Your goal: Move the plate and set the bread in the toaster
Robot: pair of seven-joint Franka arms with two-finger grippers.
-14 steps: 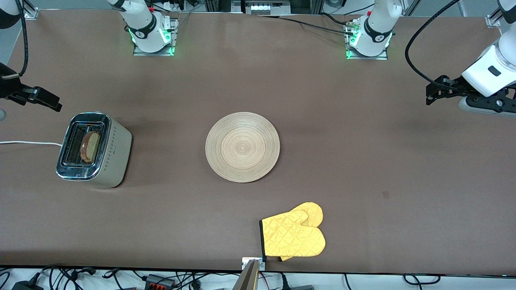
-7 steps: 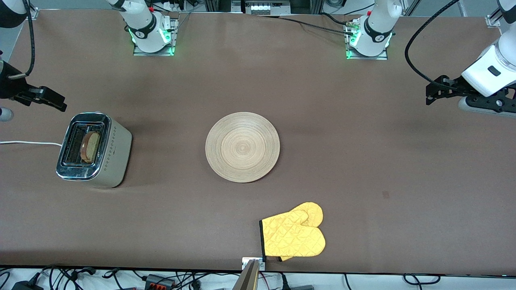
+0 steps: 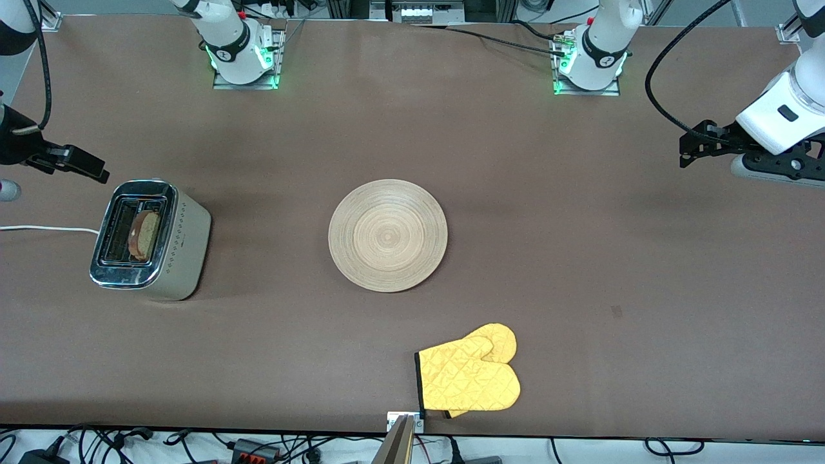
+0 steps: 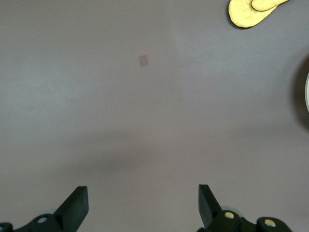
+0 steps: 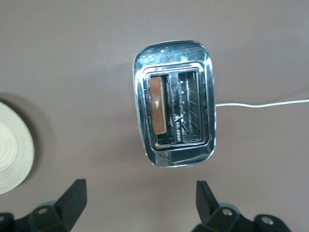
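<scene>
The toaster point(image 3: 151, 240) stands at the right arm's end of the table. The bread point(image 3: 145, 234) stands in its slot on the plate's side. Both show in the right wrist view, toaster point(image 5: 175, 116) and bread point(image 5: 158, 107). The bamboo plate point(image 3: 387, 235) lies bare at mid table. My right gripper point(image 3: 87, 166) is open and empty, up over the table beside the toaster; it also shows in its wrist view point(image 5: 140, 203). My left gripper point(image 3: 693, 151) is open and empty, up over bare table at the left arm's end; it also shows in its wrist view point(image 4: 143, 205).
A yellow oven mitt point(image 3: 469, 377) lies near the table's front edge, nearer the camera than the plate. The toaster's white cord point(image 3: 45, 229) runs off the right arm's end of the table. A small dark mark point(image 3: 617, 312) is on the table.
My right gripper has shifted a little toward the toaster. The left arm, plate, toaster and bread have not visibly moved.
</scene>
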